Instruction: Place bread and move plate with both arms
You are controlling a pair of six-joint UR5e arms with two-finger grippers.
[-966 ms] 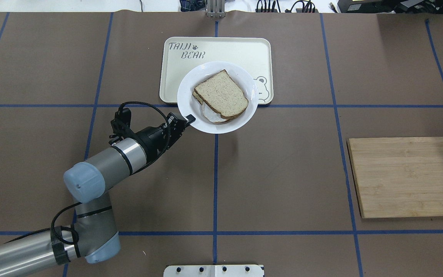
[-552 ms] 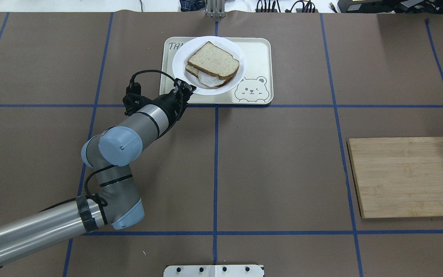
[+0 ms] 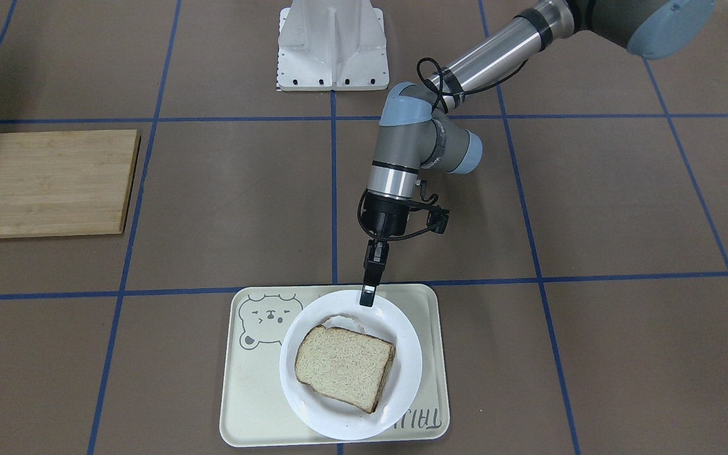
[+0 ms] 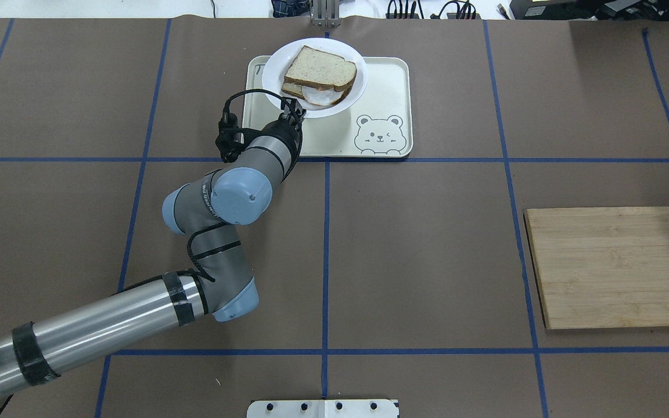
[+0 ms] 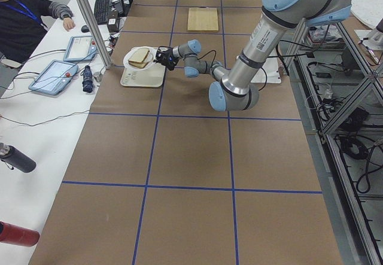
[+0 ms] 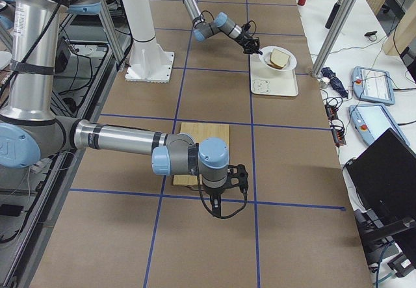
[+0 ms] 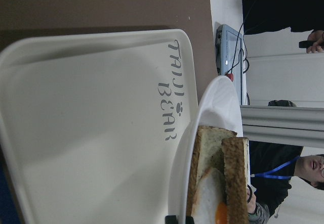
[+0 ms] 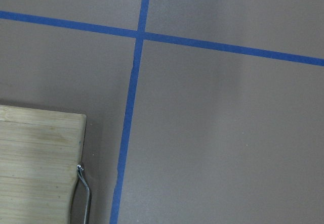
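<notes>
Moved toward 12 o'clock since a second ago, one white plate [image 4: 270, 72] now hangs over one bear tray's [image 4: 381, 75] 11 o'clock corner. It carries two slices, with the plain bread [image 4: 320, 68] on top. At 7 o'clock the left end effector [image 4: 292, 107] pinches its rim. Whether the right end effector [image 6: 223, 203] is spread or pressed together, I cannot tell.

The left arm [image 4: 108, 322] is silver-grey tubing with pale-blue caps [image 4: 241, 194] (black tape bands [image 4: 180, 299], looped cable [image 4: 241, 96]).
</notes>
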